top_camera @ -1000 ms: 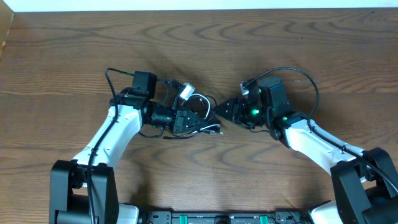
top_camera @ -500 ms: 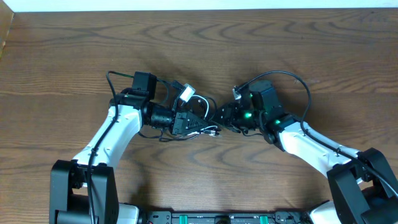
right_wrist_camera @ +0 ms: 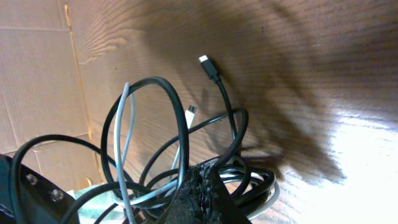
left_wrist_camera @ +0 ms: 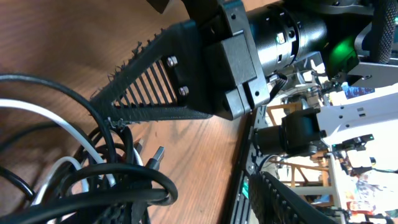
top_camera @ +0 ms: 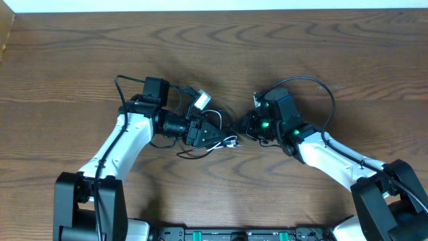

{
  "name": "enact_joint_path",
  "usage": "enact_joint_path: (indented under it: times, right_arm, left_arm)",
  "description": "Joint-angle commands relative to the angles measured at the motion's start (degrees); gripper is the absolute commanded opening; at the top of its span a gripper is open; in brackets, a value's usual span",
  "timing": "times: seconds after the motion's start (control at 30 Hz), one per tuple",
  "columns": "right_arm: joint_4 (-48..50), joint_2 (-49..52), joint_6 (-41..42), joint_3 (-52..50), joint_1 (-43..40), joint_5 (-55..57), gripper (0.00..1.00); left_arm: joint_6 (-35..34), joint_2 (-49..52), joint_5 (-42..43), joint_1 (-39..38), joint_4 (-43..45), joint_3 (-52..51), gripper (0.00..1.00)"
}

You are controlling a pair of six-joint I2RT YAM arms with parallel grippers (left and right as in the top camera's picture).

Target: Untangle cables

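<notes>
Cables point(top_camera: 217, 139) lie in one knot near the middle of the table point(top_camera: 348, 53), right between the two grippers. The left gripper point(top_camera: 214, 129) is on the 9 o'clock side of the knot. The right gripper point(top_camera: 242, 126) is on the 3 o'clock side.

A second ago the right gripper was apart from the knot. It came in toward 9 o'clock until it met the pile, and now it stays there. With that, the black cable point(top_camera: 190, 153) has let out a wider loop toward 6 o'clock, and the white cable point(top_camera: 229, 142) peeks out beside it. I think the knot is starting to loosen. The two cords are still wound together, so most of the job is left.

The right gripper's fingers look pressed together. In the left wrist view its tip meets a black strand, so I think it is pinching the black cable. The left gripper sits in the pile, but its fingers are about half open, so it is not clamped shut.

There is lots of bare wood toward 12 o'clock, all the way to the table's far edge. There is more out past 3 and 9 o'clock. Toward 6 o'clock it is tighter, because both arms reach in from there. In the right wrist view the black plug point(right_wrist_camera: 208, 65) hangs free above the wood with nothing on top, so that end could slide out easily.
</notes>
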Motion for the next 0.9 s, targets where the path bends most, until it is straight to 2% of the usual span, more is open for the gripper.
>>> enact_joint_path:
  times: [0.0,0.03,0.1,0.2,0.27,0.4,0.43,0.57,0.6,0.77,0.87]
  right_arm:
    - [-0.2,0.2,-2.4,0.1,0.4,1.3,0.01]
    - [-0.2,0.2,-2.4,0.1,0.4,1.5,0.01]
    - [-0.2,0.2,-2.4,0.1,0.4,1.9,0.01]
    - [-0.2,0.2,-2.8,0.1,0.4,2.3,0.01]
    - [-0.2,0.2,-3.0,0.1,0.4,2.3,0.01]
    - [-0.2,0.2,-4.0,0.1,0.0,2.9,0.01]
    - [-0.2,0.2,-4.0,0.1,-0.2,2.8,0.01]
    - [-0.2,0.2,-4.1,0.1,-0.5,2.7,0.01]
    - [-0.2,0.2,-4.1,0.1,-0.4,2.6,0.01]
    - [-0.2,0.2,-4.9,0.1,-0.4,2.6,0.01]
    - [-0.2,0.2,-7.1,0.1,-0.8,2.6,0.01]
  left_arm:
    - [-2.5,0.1,-1.9,-0.3,1.1,-0.1,0.48]
    - [-3.4,0.1,-2.9,-0.3,1.5,-0.1,0.42]
    - [-10.6,0.1,-9.5,-0.3,3.9,-0.1,0.34]
    - [-20.1,0.1,-18.5,-0.3,5.8,-0.1,0.33]
    - [-20.7,0.1,-19.7,-0.3,5.8,-0.1,0.31]
    - [-20.7,0.1,-19.8,-0.3,5.8,-0.1,0.15]
    - [-20.7,0.1,-19.8,-0.3,5.8,-0.1,0.13]
    - [-20.7,0.1,-19.8,-0.3,5.8,-0.1,0.13]
    - [-20.7,0.1,-19.8,-0.3,5.8,-0.1,0.17]
    - [-20.7,0.1,-19.8,-0.3,5.8,-0.1,0.16]
    - [-20.7,0.1,-19.8,-0.3,5.8,-0.1,0.21]
